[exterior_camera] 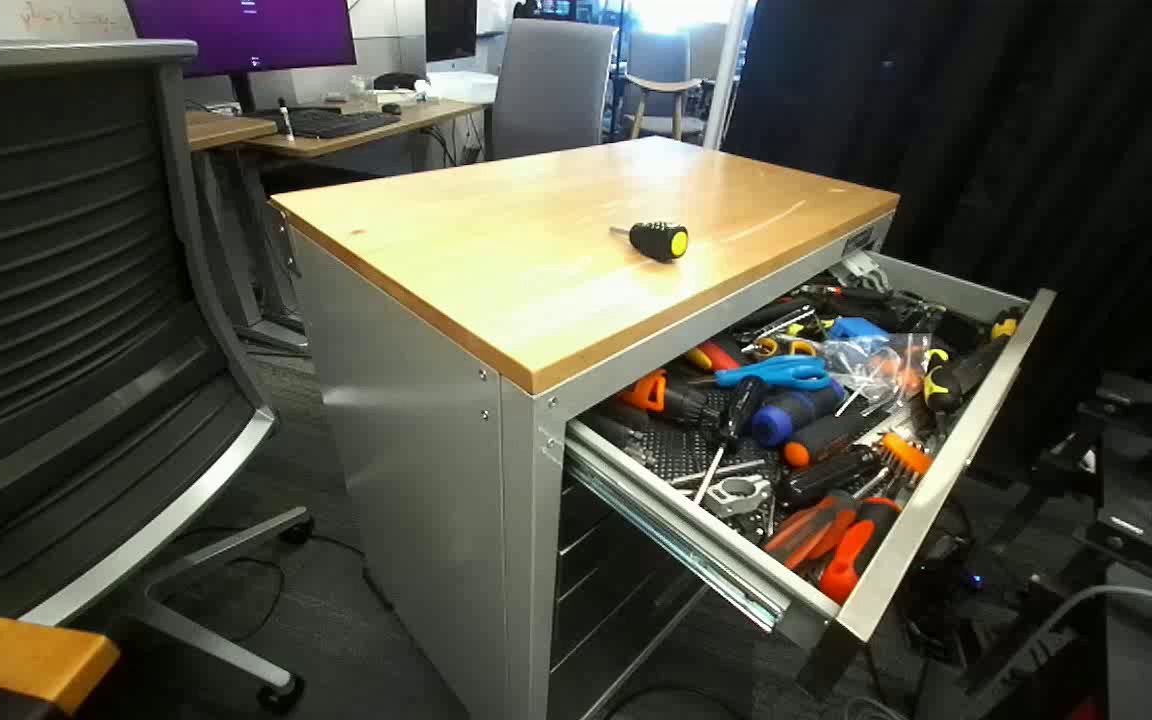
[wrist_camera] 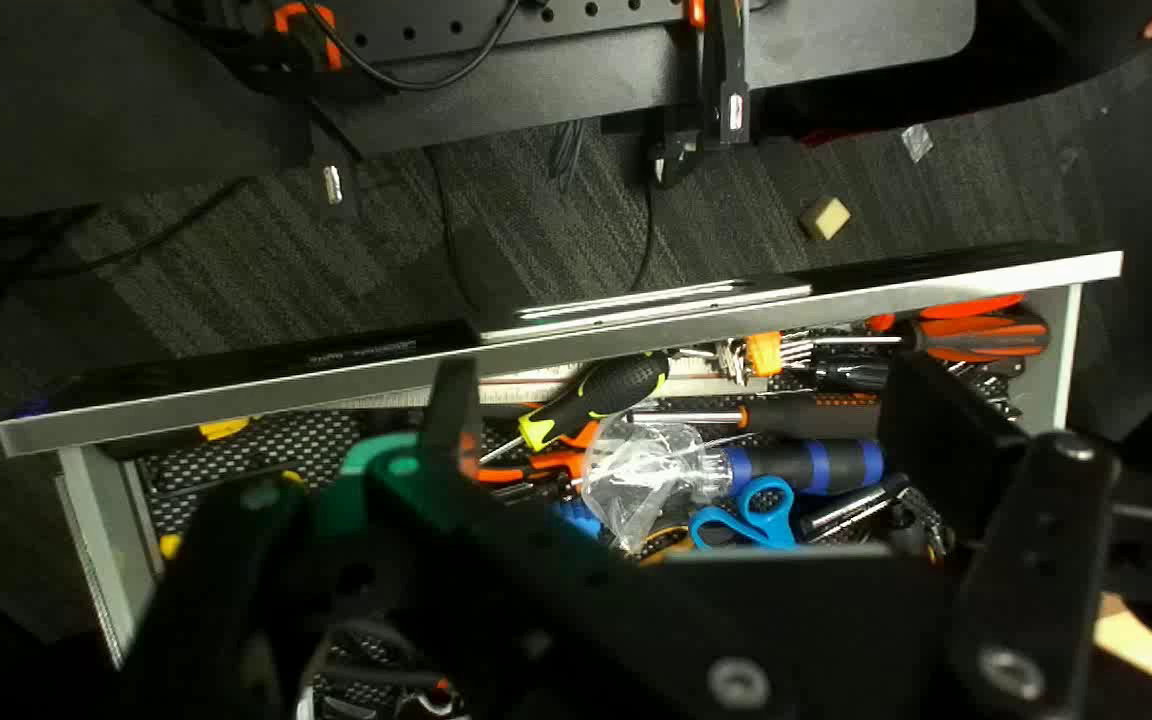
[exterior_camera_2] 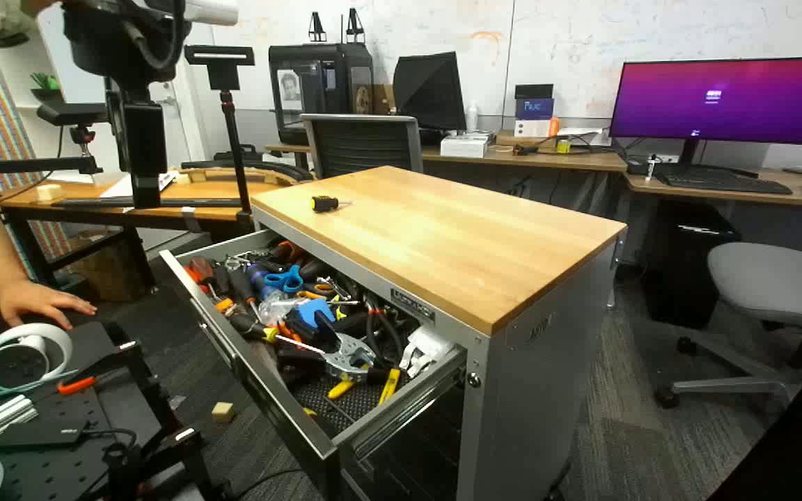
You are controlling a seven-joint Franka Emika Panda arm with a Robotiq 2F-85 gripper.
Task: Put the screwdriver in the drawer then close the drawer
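The screwdriver is short and black with a yellow end. It lies on the cabinet's wooden top near the drawer-side edge in both exterior views [exterior_camera: 658,241] [exterior_camera_2: 326,203]. It is out of view in the wrist view. The drawer stands pulled out and full of tools in both exterior views [exterior_camera: 951,457] [exterior_camera_2: 280,400]; its front rim also crosses the wrist view [wrist_camera: 636,335]. My gripper [wrist_camera: 691,425] is open, its fingers wide apart with nothing between them, above the drawer. In an exterior view the gripper [exterior_camera_2: 147,202] hangs at the upper left, pointing down. It is outside the remaining exterior view.
Tools fill the drawer, including blue scissors [exterior_camera: 776,373] and a blue-black handle [wrist_camera: 806,466]. A person's hand [exterior_camera_2: 42,303] rests by the black robot base plate [exterior_camera_2: 39,452]. An office chair [exterior_camera: 56,250] stands beside the cabinet. A small wooden block [exterior_camera_2: 222,412] lies on the floor.
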